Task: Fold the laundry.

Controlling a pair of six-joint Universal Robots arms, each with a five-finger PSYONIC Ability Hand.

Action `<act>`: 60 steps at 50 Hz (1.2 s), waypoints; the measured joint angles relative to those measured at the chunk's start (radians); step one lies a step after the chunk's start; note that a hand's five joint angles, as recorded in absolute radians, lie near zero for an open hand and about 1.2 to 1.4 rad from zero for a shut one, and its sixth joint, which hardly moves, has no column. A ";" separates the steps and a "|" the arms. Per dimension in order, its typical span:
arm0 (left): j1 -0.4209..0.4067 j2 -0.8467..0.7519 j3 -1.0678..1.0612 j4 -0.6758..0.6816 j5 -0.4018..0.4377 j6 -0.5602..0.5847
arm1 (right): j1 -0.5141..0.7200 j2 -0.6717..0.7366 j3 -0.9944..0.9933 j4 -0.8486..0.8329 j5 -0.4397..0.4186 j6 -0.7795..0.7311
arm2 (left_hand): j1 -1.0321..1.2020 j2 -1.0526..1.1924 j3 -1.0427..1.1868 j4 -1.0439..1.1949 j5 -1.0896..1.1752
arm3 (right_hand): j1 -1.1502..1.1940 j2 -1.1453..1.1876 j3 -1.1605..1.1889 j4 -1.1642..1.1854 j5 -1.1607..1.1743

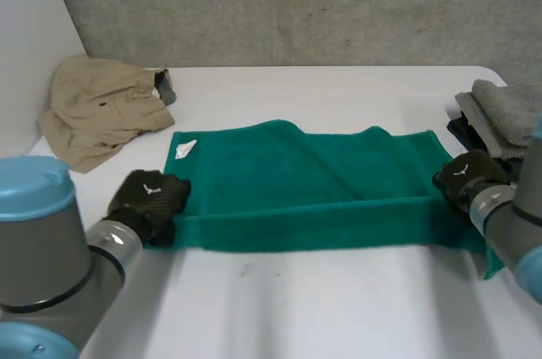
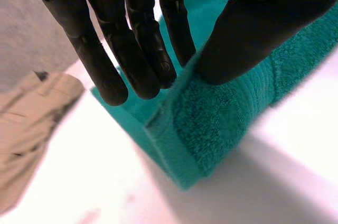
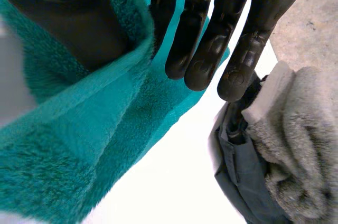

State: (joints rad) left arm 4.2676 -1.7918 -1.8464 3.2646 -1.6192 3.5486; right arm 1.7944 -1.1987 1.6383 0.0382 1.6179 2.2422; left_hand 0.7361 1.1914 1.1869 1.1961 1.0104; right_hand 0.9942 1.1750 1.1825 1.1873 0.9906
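Mostly spread, the towel (image 1: 313, 181) lies mid-frame on the table (image 1: 339, 308) with its near edge raised. The left hand (image 1: 151, 198) pinches its lower-left corner and the right hand (image 1: 464, 177) its lower-right, thumbs against fingers. The first fold looks barely begun; a beige garment (image 1: 97, 109) at upper left waits crumpled, and a folded pile (image 1: 508, 113) at right seems done

No words or numbers can be read anywhere. The back of the left hand (image 1: 151, 192) carries a small white winged emblem without letters, and the right hand (image 1: 464, 174) bears the same mark. Its fingertips (image 3: 232, 78) show a faint embossed emblem. A white tag (image 1: 185, 149) lies on the green towel (image 1: 313, 190) just beyond the left hand, its print too small to tell.
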 measured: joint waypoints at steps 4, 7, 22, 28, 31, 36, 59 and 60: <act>0.008 0.077 -0.005 -0.066 0.001 0.058 | -0.001 -0.097 0.003 0.108 -0.011 -0.008 | 0.000 0.000 0.000 0.000 0.000 | 0.000 0.000 0.000 0.000 0.000; 0.013 0.143 -0.016 -0.151 0.007 0.125 | 0.000 -0.186 0.007 0.225 -0.041 -0.032 | 0.000 0.002 0.001 0.000 0.000 | 0.000 0.000 0.000 0.000 0.000; 0.004 -0.073 -0.052 0.041 0.027 0.134 | 0.006 -0.057 0.030 0.158 -0.080 0.003 | -0.233 -0.674 -0.668 -0.685 -0.676 | 0.000 0.000 0.000 0.000 0.000; 0.002 -0.033 -0.064 -0.003 0.027 0.049 | 0.001 -0.011 0.021 0.090 -0.062 0.045 | -0.261 -0.721 -0.712 -0.736 -0.727 | 0.000 0.000 0.000 0.000 0.000; -0.003 -0.005 -0.072 -0.024 0.030 -0.011 | -0.002 0.000 0.014 0.062 -0.058 0.055 | -0.261 -0.721 -0.712 -0.736 -0.727 | 0.000 0.000 0.000 0.000 0.000; -0.018 0.015 -0.082 -0.042 0.034 -0.079 | -0.015 0.023 0.002 0.012 -0.048 0.060 | -0.261 -0.721 -0.712 -0.736 -0.727 | 0.000 0.000 0.000 0.000 0.000; -0.039 -0.104 -0.053 -0.004 0.022 -0.085 | -0.034 0.119 -0.033 -0.053 -0.021 0.101 | -0.220 -0.673 -0.669 -0.680 -0.666 | 0.000 0.000 0.000 0.000 0.000; -0.038 -0.116 -0.047 0.005 0.019 -0.084 | -0.034 0.119 -0.032 -0.053 -0.021 0.101 | -0.220 -0.673 -0.669 -0.680 -0.666 | 0.000 0.000 0.000 0.000 0.000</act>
State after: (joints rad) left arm 4.2297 -1.9081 -1.8935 3.2700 -1.5998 3.4647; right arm 1.7608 -1.0802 1.6061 -0.0145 1.5970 2.3434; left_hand 0.5160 0.5182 0.5179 0.5164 0.3441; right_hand 0.9942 1.1750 1.1825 1.1873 0.9906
